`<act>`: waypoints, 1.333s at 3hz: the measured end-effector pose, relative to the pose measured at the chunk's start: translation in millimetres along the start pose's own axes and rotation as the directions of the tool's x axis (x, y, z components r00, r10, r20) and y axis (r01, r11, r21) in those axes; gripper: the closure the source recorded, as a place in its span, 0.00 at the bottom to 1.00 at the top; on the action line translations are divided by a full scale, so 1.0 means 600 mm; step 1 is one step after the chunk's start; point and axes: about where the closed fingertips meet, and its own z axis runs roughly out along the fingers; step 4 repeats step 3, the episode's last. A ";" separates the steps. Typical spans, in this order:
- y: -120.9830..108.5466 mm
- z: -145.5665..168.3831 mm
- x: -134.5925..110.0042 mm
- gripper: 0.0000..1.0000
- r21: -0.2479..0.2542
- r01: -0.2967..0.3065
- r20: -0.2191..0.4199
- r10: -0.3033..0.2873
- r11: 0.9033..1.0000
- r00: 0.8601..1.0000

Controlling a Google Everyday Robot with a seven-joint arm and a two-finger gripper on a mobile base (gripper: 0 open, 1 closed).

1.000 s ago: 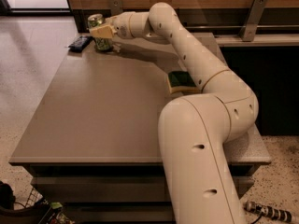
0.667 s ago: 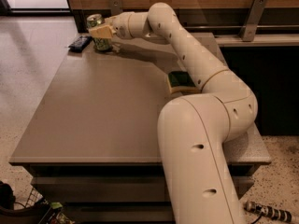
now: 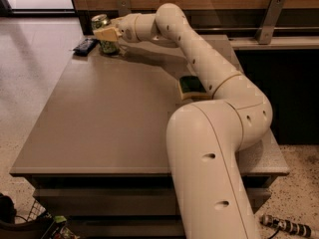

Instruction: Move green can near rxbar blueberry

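The green can (image 3: 102,24) stands upright at the far left corner of the table (image 3: 109,113), its silver top showing. My gripper (image 3: 106,35) reaches across the table and is opening around the green can, with a pale finger (image 3: 104,33) crossing its front. The rxbar blueberry (image 3: 84,46), a flat dark bar, lies on the table just left of the can, a short gap away. The lower part of the can (image 3: 109,47) shows below the finger.
A green-topped yellow sponge (image 3: 190,86) lies near the table's right side, partly behind my arm (image 3: 209,68). A wooden wall with metal brackets (image 3: 269,19) runs behind the table. The floor drops away at the left edge.
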 end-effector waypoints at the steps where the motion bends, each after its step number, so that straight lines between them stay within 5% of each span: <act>1: 0.003 0.005 0.001 0.14 -0.005 -0.001 -0.001 0.001 1.000 1.000; 2: 0.007 0.010 0.003 0.00 -0.009 -0.002 -0.001 0.002 1.000 1.000; 4: 0.007 0.010 0.003 0.00 -0.009 -0.002 -0.001 0.002 1.000 1.000</act>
